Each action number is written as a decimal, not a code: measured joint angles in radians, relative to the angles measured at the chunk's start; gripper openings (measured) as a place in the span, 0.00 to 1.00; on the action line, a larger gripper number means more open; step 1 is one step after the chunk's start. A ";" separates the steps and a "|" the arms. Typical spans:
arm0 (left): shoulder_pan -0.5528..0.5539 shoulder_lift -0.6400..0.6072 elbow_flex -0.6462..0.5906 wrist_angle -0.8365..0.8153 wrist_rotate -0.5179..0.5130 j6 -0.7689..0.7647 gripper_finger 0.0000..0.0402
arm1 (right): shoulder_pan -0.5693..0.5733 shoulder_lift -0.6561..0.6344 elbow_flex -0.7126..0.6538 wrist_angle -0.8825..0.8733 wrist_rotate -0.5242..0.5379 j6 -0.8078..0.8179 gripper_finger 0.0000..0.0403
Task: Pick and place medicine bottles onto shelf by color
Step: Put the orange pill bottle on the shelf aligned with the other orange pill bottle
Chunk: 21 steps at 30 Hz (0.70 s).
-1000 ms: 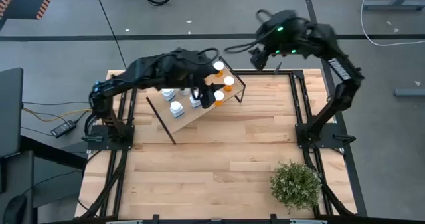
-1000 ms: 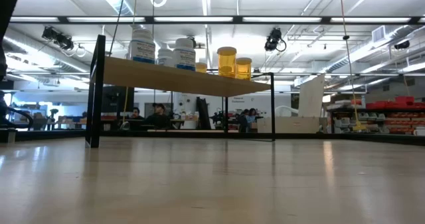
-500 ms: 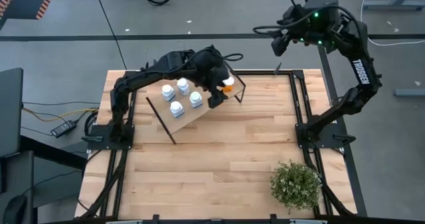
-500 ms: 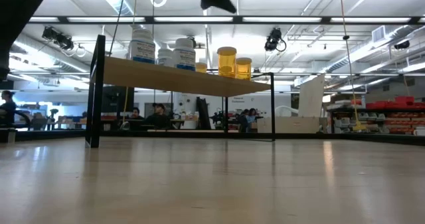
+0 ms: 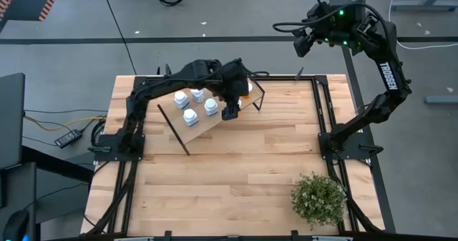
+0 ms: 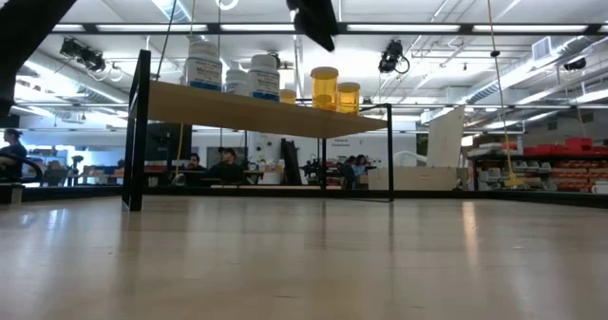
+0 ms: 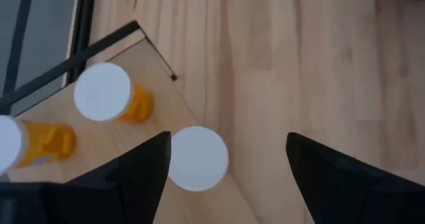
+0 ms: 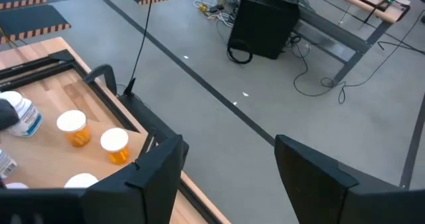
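Left gripper (image 5: 229, 112) hovers over the near right part of the shelf (image 5: 204, 130), above the orange bottles, fingers (image 7: 133, 177) spread apart and holding nothing. In the left wrist view the gap between them frames one white cap (image 7: 197, 159) sitting on the board; the bottle body under it is hidden, so its color cannot be told from there. Two more orange bottles (image 7: 109, 96) stand on the shelf just beyond, near its corner.

Four white bottles (image 5: 190, 116) stand clustered on the left half of the shelf in the high view, close together but apart. Two orange bottles peek out beside the left arm; the other is covered by the arm. In the low view white bottles (image 6: 203, 64) show toward the left of the slanted board and orange bottles (image 6: 324, 86) toward the right, all upright, with the dark left gripper (image 6: 313, 16) hanging just above them.

Right gripper (image 5: 304, 42) is raised off beyond the far right corner of the tabletop (image 5: 236, 176), over the floor, well apart from the shelf. Its fingers (image 8: 153, 177) stand parted, nothing between them.

Green potted plant (image 5: 318, 198) sits at the near right of the tabletop.
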 joint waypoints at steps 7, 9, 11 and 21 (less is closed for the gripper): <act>-0.001 0.050 0.000 -0.003 -0.058 0.009 0.77 | 0.000 0.000 0.000 -0.003 -0.002 -0.030 0.61; 0.000 0.058 0.000 -0.004 -0.071 0.009 0.77 | 0.000 0.000 0.000 -0.004 -0.002 -0.038 0.61; 0.004 0.063 -0.001 -0.017 -0.079 0.009 0.77 | 0.000 0.000 0.000 -0.004 -0.004 -0.051 0.61; 0.007 0.097 -0.001 -0.052 -0.092 0.002 0.76 | 0.000 0.000 0.000 -0.004 -0.004 -0.077 0.61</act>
